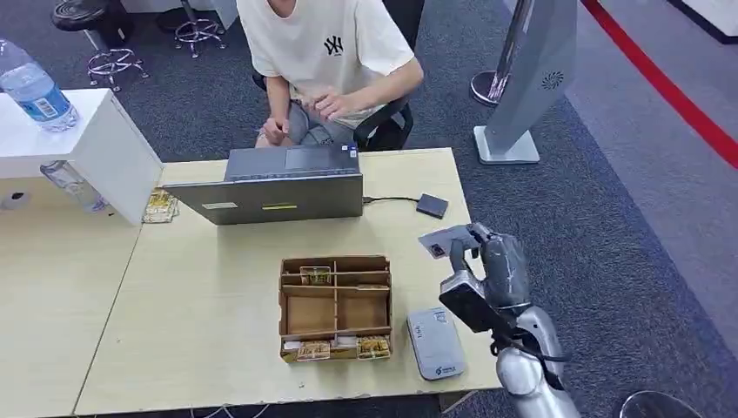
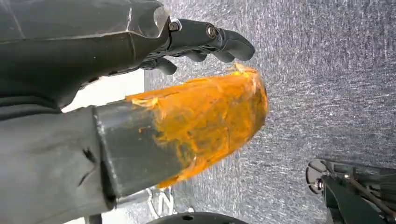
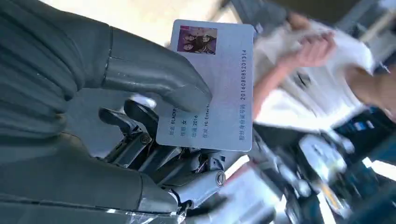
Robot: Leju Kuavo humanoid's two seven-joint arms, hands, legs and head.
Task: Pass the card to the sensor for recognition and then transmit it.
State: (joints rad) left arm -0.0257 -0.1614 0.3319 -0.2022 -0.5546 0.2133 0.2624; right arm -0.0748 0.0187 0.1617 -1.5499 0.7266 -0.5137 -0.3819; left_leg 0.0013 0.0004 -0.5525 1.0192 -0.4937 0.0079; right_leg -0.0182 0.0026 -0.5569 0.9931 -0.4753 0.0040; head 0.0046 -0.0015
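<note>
I'm holding one card (image 3: 212, 86) pinched in the right hand (image 1: 487, 270) above the counter (image 1: 218, 296) — left hand (image 2: 205, 42) hanging with fingers loosely apart, holding nothing; one grey sensor (image 1: 435, 342) lying flat.

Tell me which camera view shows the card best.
The right wrist view: the card shows large, its photo and print visible, pinched under the right hand's thumb. The head view shows the same card small, raised in that hand above the table's right edge. The left wrist view looks at carpet.
</note>
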